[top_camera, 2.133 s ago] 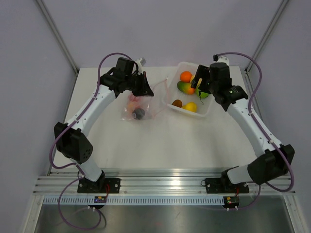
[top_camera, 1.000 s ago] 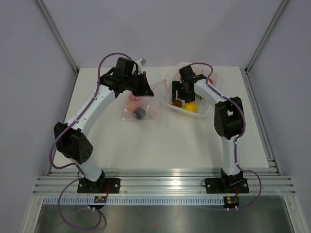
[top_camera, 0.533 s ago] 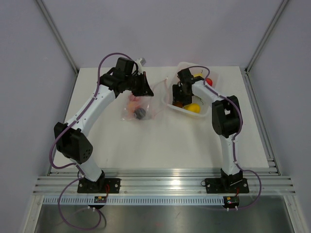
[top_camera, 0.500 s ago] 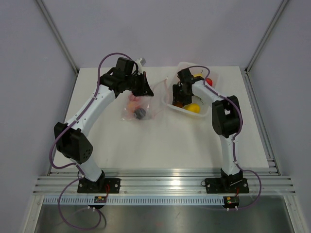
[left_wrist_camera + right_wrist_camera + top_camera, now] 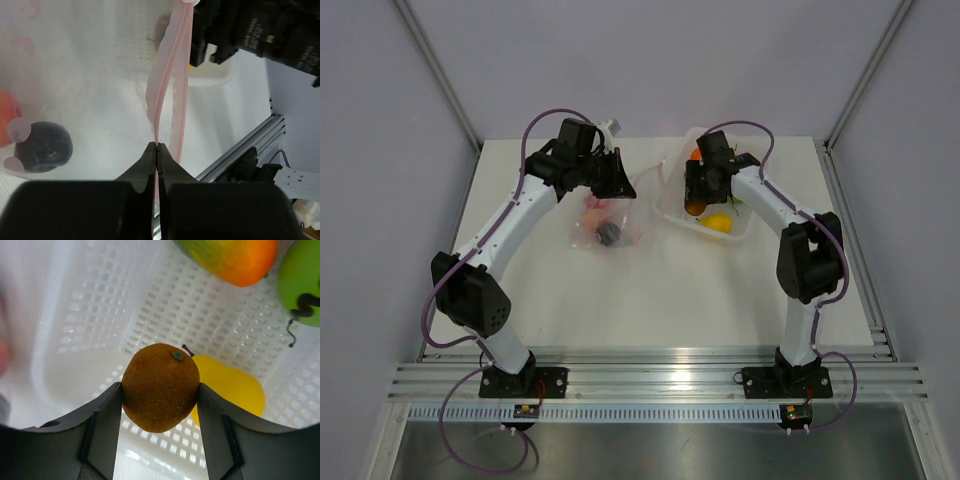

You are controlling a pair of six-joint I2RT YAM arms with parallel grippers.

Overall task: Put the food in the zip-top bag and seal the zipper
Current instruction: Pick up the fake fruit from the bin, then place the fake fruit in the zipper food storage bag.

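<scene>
Currently pinching the pink zipper [image 5: 170,75] of the zip-top bag [image 5: 75,75] with left gripper [image 5: 157,150], squeezed together on the strip. Seeing two pieces inside that bag: dark round fruit [image 5: 42,147] and reddish-orange fruit [image 5: 6,117] at frame edge. Clamping brown fruit [image 5: 160,385] from both sides with right gripper [image 5: 160,407], over the white perforated tray [image 5: 90,305]. Counting at least four more in the tray: yellow fruit [image 5: 232,385], orange-green mango [image 5: 230,257], green fruit [image 5: 300,285], orange fruit. Seeing bag on table [image 5: 620,300], just left of tray.
</scene>
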